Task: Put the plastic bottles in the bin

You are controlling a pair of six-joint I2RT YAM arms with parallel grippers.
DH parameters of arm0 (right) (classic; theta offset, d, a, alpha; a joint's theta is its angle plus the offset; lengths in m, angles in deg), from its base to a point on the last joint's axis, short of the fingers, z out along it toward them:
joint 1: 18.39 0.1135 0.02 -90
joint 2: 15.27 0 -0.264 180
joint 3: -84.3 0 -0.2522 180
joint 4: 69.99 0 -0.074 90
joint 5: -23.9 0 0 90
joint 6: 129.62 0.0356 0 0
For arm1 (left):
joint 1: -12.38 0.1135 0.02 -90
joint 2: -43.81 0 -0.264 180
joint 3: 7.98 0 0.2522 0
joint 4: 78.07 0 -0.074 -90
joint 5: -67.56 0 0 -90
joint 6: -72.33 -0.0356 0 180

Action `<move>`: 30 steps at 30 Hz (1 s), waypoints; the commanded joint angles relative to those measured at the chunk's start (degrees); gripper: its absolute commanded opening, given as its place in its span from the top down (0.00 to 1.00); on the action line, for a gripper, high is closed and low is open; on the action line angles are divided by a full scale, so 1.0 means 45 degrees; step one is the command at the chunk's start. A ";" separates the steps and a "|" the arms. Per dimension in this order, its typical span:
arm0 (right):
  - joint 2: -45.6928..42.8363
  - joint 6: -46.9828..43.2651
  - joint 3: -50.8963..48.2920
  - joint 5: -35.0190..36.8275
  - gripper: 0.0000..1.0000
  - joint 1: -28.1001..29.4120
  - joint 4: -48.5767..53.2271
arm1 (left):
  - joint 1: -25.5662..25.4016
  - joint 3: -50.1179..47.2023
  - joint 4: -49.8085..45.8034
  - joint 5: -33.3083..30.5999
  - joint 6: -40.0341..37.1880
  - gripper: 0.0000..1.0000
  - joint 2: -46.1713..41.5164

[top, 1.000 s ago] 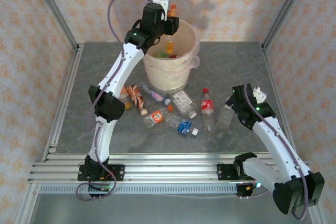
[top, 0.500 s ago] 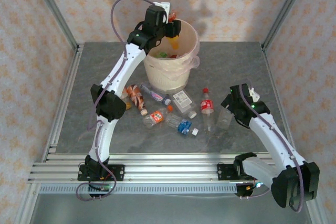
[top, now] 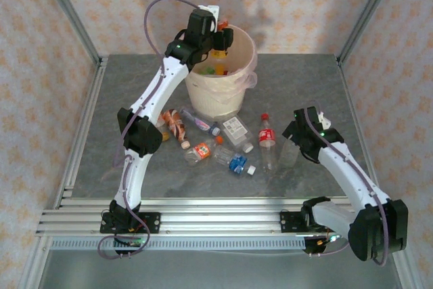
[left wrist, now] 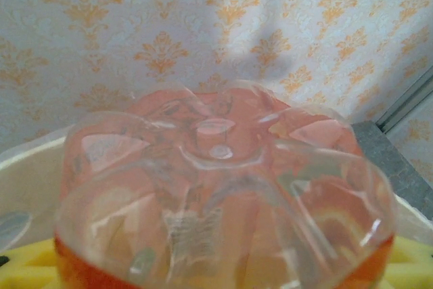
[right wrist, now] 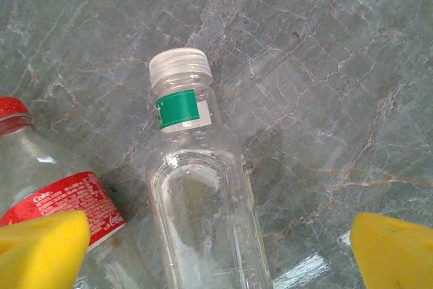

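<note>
The only legible marking is the white word "Coke" on the red label (right wrist: 66, 199) of a clear red-capped bottle (top: 267, 141) lying on the bench (top: 304, 86), in its right half. The other labels are too small to read.

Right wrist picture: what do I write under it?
Open right hand poised over a clear white-capped bottle beside a red-labelled bottle on the grey table.
</note>
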 commanded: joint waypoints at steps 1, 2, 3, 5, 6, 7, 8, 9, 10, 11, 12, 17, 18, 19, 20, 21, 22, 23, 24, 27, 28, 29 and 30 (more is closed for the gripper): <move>0.0180 -0.0120 -0.0337 -0.0046 0.01 -0.0082 -0.0414 | -0.0028 -0.0372 0.0460 0.0054 0.0262 0.33 -0.0025; 0.0228 -0.0098 -0.0409 -0.0061 0.01 -0.0074 -0.0554 | -0.0035 -0.0448 0.0460 0.0098 0.0293 0.33 0.0002; 0.0303 -0.0068 -0.0505 -0.0099 0.01 -0.0096 -0.0721 | -0.0040 -0.0483 0.0450 0.0093 0.0301 0.33 0.0018; 0.0534 -0.0063 -0.0613 -0.0253 0.00 -0.0141 -0.1023 | -0.0049 -0.0506 0.0383 0.0093 0.0321 0.33 0.0071; 0.0675 -0.0063 -0.0683 -0.0331 0.00 -0.0172 -0.1191 | -0.0059 -0.0504 0.0362 0.0093 0.0342 0.32 0.0082; 0.0846 -0.0076 -0.0723 -0.0394 0.00 -0.0189 -0.1344 | -0.0045 -0.0504 0.0362 0.0093 0.0371 0.31 0.0091; 0.1030 -0.0122 -0.0754 -0.0469 0.00 -0.0217 -0.1498 | -0.0060 -0.0485 0.0344 0.0093 0.0382 0.28 0.0101; 0.1231 -0.0170 -0.0770 -0.0522 0.00 -0.0234 -0.1596 | -0.0060 -0.0449 0.0324 0.0093 0.0403 0.25 0.0091; 0.1295 -0.0227 -0.0766 -0.0568 0.00 -0.0227 -0.1688 | -0.0050 -0.0417 0.0298 0.0098 0.0423 0.22 0.0076; 0.1677 -0.0272 -0.0756 -0.0611 0.00 -0.0251 -0.1758 | -0.0048 -0.0398 0.0265 0.0084 0.0420 0.20 0.0053; 0.1875 -0.0307 -0.0736 -0.0644 0.00 -0.0247 -0.1794 | -0.0059 -0.0340 0.0250 0.0096 0.0420 0.17 0.0014; 0.2507 -0.0385 -0.0761 -0.0805 0.00 -0.0248 -0.2145 | -0.0058 0.0281 -0.0258 -0.0039 0.0381 0.05 -0.0125; 0.2604 -0.0390 -0.0755 -0.0808 0.00 -0.0247 -0.2185 | -0.0044 0.0432 -0.0383 -0.0076 0.0399 0.03 -0.0171; 0.2710 -0.0390 -0.0743 -0.0792 0.00 -0.0250 -0.2219 | -0.0043 0.0590 -0.0513 -0.0099 0.0417 0.02 -0.0259; 0.2795 -0.0395 -0.0763 -0.0781 0.00 -0.0254 -0.2250 | -0.0048 0.0646 -0.0606 -0.0131 0.0430 0.00 -0.0365; 0.2857 -0.0396 -0.0766 -0.0797 0.01 -0.0247 -0.2287 | -0.0059 0.0666 -0.0676 -0.0170 0.0459 0.00 -0.0530; 0.2944 -0.0414 -0.0756 -0.0808 0.01 -0.0247 -0.2334 | -0.0050 0.0668 -0.0738 -0.0250 0.0478 0.00 -0.0687; 0.3028 -0.0405 -0.0779 -0.0827 0.01 -0.0262 -0.2383 | -0.0046 0.0668 -0.0831 -0.0357 0.0510 0.00 -0.0887; 0.3087 -0.0415 -0.0814 -0.0827 0.02 -0.0248 -0.2462 | -0.0056 0.0668 -0.0941 -0.0493 0.0562 0.00 -0.1093; 0.3357 -0.0449 -0.0882 -0.0878 0.03 -0.0284 -0.2682 | -0.0056 0.0667 -0.1347 -0.0851 0.0576 0.00 -0.1728; 0.3452 -0.0471 -0.0888 -0.0910 0.03 -0.0285 -0.2750 | -0.0049 0.0663 -0.1462 -0.0944 0.0576 0.00 -0.1915; 0.3563 -0.0510 -0.0899 -0.0944 0.04 -0.0274 -0.2851 | -0.0045 0.0668 -0.1654 -0.1041 0.0593 0.00 -0.2134; 0.3670 -0.0528 -0.0883 -0.0970 0.04 -0.0266 -0.2872 | -0.0059 0.0668 -0.1795 -0.1138 0.0624 0.00 -0.2314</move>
